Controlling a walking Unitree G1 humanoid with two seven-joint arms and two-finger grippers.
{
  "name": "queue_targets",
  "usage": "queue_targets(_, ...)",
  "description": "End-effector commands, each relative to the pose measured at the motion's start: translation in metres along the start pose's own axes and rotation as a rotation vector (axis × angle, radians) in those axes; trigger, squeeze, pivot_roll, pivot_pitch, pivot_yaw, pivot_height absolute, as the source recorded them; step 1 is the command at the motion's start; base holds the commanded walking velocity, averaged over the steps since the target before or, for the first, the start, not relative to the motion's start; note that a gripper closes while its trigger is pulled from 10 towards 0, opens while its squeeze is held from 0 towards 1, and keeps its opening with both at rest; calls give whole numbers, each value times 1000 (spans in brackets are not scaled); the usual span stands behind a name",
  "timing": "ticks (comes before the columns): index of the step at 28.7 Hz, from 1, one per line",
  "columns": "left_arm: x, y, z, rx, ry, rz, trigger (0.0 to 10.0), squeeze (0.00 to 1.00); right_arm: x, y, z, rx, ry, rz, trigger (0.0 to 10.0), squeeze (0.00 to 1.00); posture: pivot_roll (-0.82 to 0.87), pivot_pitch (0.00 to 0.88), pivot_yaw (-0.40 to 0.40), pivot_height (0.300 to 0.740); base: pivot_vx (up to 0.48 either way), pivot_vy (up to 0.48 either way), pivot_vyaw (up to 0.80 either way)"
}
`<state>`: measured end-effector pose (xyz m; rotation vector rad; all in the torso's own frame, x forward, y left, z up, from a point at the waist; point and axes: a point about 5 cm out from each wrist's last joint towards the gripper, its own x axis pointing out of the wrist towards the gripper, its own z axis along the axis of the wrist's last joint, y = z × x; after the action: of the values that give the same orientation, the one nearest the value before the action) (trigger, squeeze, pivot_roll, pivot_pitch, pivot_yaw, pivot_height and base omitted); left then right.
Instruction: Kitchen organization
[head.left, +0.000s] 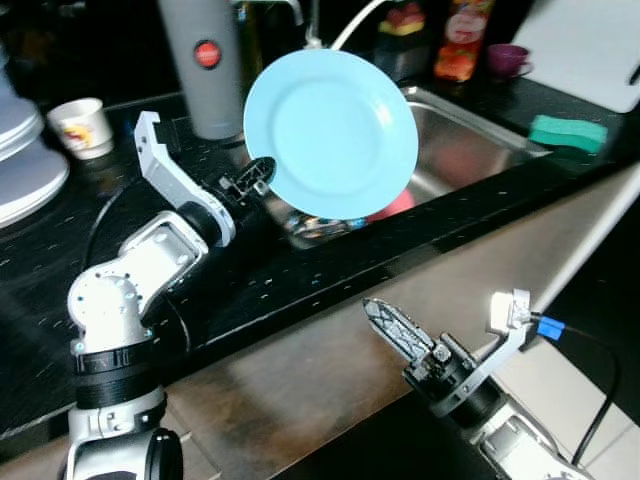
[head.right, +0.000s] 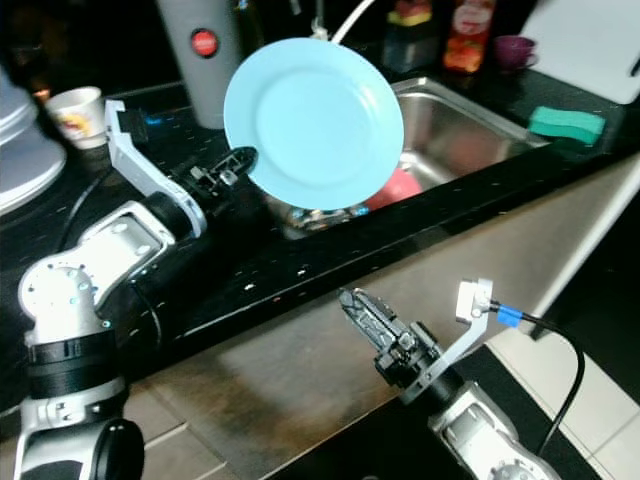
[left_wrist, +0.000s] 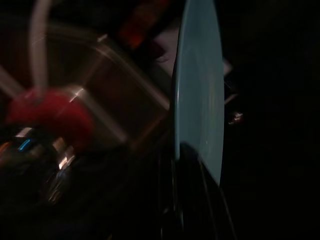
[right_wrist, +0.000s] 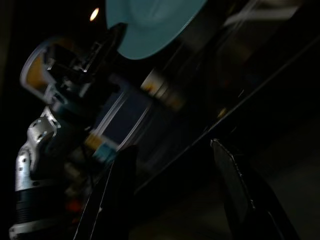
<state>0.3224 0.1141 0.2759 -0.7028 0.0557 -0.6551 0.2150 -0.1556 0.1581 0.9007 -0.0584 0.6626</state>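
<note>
A light blue plate (head.left: 330, 130) is held up on edge above the black counter, facing me, over the left part of the steel sink (head.left: 470, 140). My left gripper (head.left: 255, 175) is shut on the plate's left rim; in the left wrist view the plate (left_wrist: 197, 90) shows edge-on between the black fingers. My right gripper (head.right: 350, 298) hangs low in front of the counter's steel front, pointing up and left toward the plate. In the right wrist view its two fingers (right_wrist: 120, 170) stand apart, open with nothing between them.
A red item (head.left: 395, 205) and metal ware lie in the sink. Behind stand a grey cylinder (head.left: 203, 65), a paper cup (head.left: 80, 125), an orange bottle (head.left: 462, 40) and a purple cup (head.left: 508, 58). A green sponge (head.left: 568, 132) lies right of the sink, and stacked plates (head.left: 25, 160) sit far left.
</note>
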Motion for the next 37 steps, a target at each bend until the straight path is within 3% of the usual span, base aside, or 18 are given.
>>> queue_targets(1,0,7,0,24,4,34,10000,0,0,2,-1,6,-13,2,10000,0,-6,34,62,740,0,0,-800)
queue_targets(3,8,11,-4,120,53,76,10000,0,0,2,-1,10,-21,0,10000,0,-12,33,63,740,0,0,0)
queue_targets(4,8,11,-4,120,53,76,10000,0,0,2,-1,10,-21,0,10000,0,-12,33,63,740,0,0,0)
queue_targets(7,21,22,-5,289,95,160,10000,0,0,3,-1,4,-23,2,10000,0,-18,35,67,740,0,0,0)
queue_targets(11,38,26,6,521,88,225,10000,0,-1,5,-2,2,-22,2,10000,0,-30,45,75,740,0,0,0)
queue_targets(13,41,27,9,570,78,243,10000,0,-1,6,-2,2,-22,3,10000,0,-31,47,77,740,0,0,0)
queue_targets(15,49,25,21,701,40,266,10000,0,-2,8,-2,0,-24,2,10000,0,-37,57,80,740,0,0,0)
queue_targets(19,59,17,41,801,-45,247,10000,0,-6,11,-3,0,-24,-1,10000,0,-43,71,81,740,0,0,0)
queue_targets(22,62,15,43,820,-56,227,10000,0,-7,13,-3,0,-21,-1,10000,0,-45,79,81,740,0,0,0)
queue_targets(24,67,14,37,862,-33,168,10000,0,-8,15,-4,0,-14,-2,10000,0,-48,85,82,740,0,0,0)
queue_targets(27,73,20,10,1007,65,46,10000,0,-12,21,-7,0,3,-2,10000,0,-63,112,84,740,0,0,0)
queue_targets(29,73,24,5,1037,90,34,10000,0,-12,22,-7,3,4,-5,10000,0,-65,117,85,740,0,0,0)
queue_targets(31,74,33,-1,1149,139,30,10000,0,-15,25,-8,5,5,-10,10000,0,-70,131,87,740,0,0,0)
queue_targets(35,75,35,-3,1193,154,23,10000,0,-16,27,-8,6,6,-11,10000,0,-73,136,89,740,0,0,0)
queue_targets(36,77,40,-2,1295,165,34,10000,0,-19,31,-9,11,9,-16,10000,0,-77,157,98,740,0,0,0)
queue_targets(37,77,40,-2,1295,165,34,10000,0,-19,31,-9,11,9,-16,10000,0,-77,157,98,740,0,0,0)
